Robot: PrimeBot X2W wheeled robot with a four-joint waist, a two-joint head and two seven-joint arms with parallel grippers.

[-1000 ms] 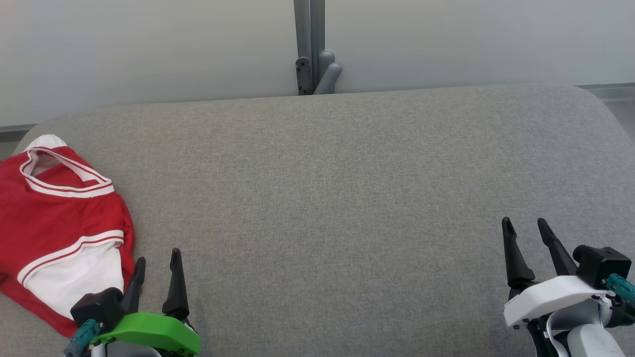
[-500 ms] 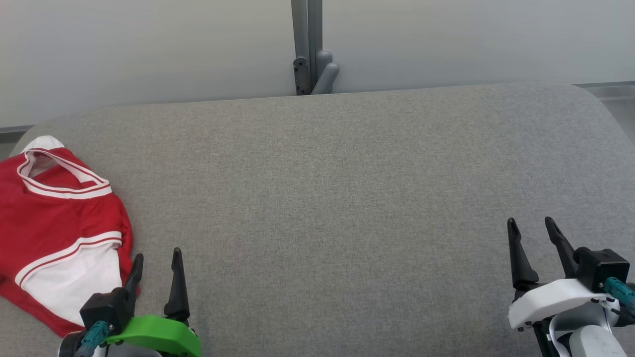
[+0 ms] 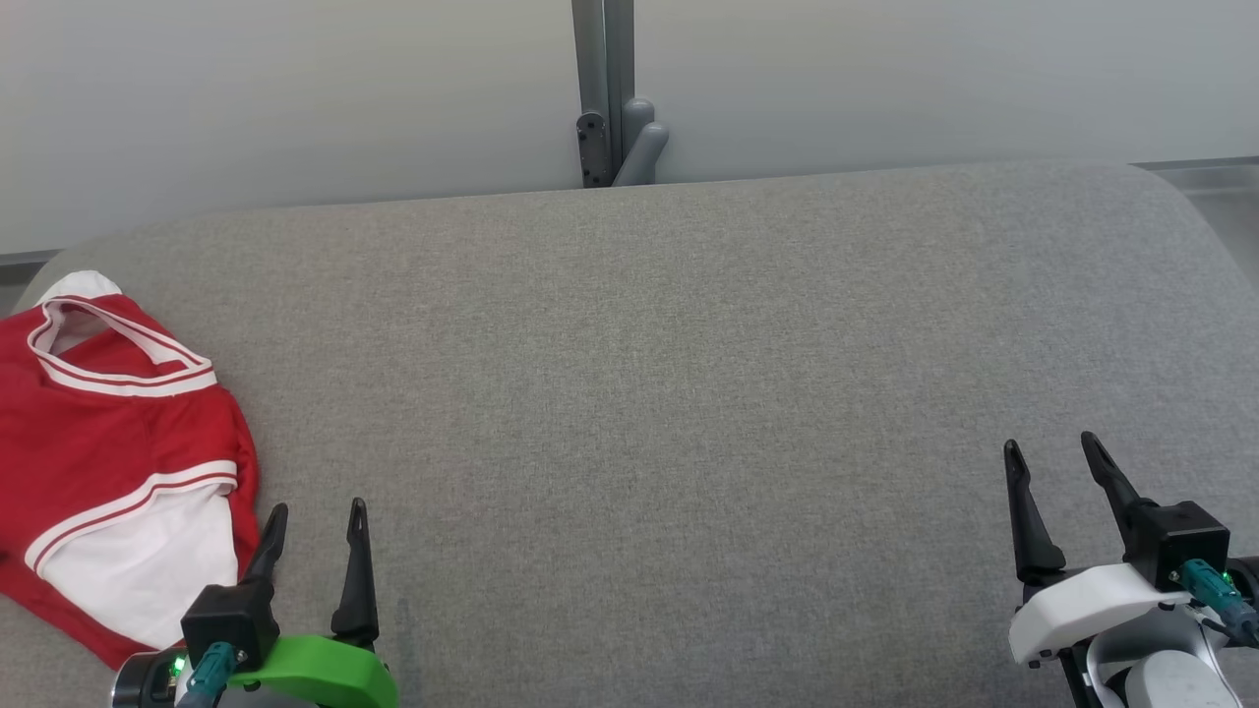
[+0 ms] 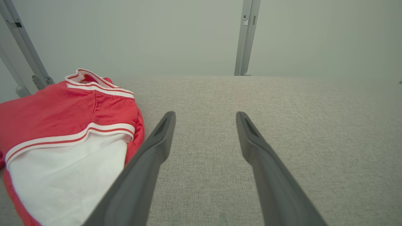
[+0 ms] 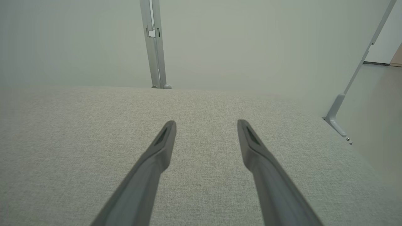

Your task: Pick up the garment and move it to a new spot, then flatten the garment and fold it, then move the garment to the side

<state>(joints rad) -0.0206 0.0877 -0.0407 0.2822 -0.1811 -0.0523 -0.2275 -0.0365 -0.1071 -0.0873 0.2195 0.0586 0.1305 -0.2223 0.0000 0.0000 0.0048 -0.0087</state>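
Red garment beside left gripper (wide)

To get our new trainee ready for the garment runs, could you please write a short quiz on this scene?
1. True or false: the right gripper is shut on the red-and-white garment.
2. Where on the gray padded surface does the garment lie? A) in the middle B) at the robot's left end C) at the robot's right end
3. Fill in: the gripper nearer the garment is the ____ one.

Key
1. False: it is open, with only bare surface between its fingers.
2. B.
3. Left: the left gripper, also open, sits just beside the garment's edge.
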